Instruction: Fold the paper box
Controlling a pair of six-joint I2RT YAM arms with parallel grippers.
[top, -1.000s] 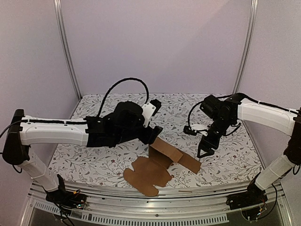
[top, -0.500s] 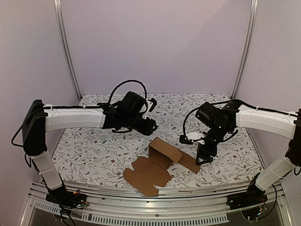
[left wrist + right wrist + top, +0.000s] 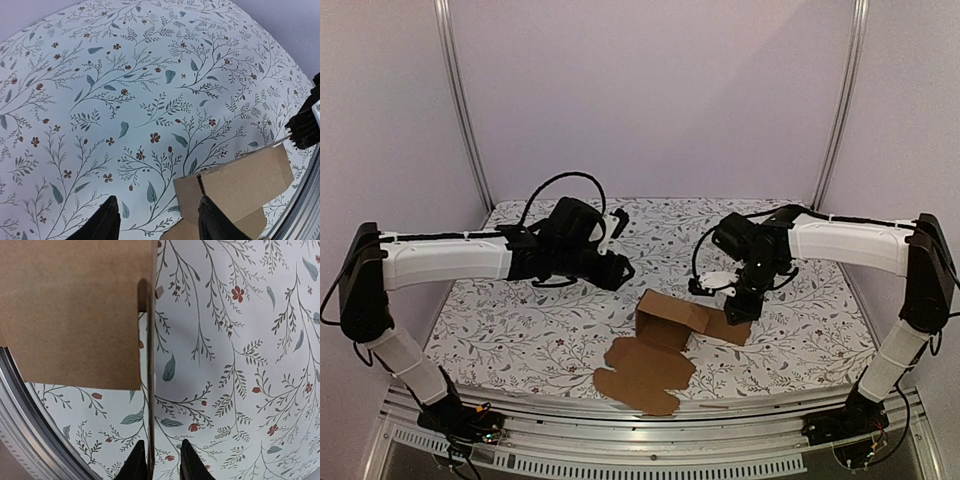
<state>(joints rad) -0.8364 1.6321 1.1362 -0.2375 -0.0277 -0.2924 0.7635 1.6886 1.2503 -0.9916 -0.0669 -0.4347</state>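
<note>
The paper box (image 3: 646, 368) is brown die-cut cardboard lying partly flat near the table's front edge, with one creased panel (image 3: 670, 312) standing up. My right gripper (image 3: 735, 324) is at the box's right flap. In the right wrist view its jaws (image 3: 160, 462) are drawn narrow around the flap's thin edge (image 3: 149, 390), closing on it, with a brown panel (image 3: 75, 310) beyond. My left gripper (image 3: 620, 272) hovers up and to the left of the box, apart from it. It is open and empty (image 3: 157, 222), with the box's corner (image 3: 240, 180) beside its right finger.
A floral cloth (image 3: 520, 320) covers the table. A metal rail (image 3: 670, 425) runs along the front edge just below the box and also shows as the rail (image 3: 305, 210) in the left wrist view. Frame posts (image 3: 460, 100) and plain walls close the back.
The left arm drew back to the left, away from the box. The right gripper moved left onto the right flap and is closing. The box shifted and its raised panel stands more upright.
</note>
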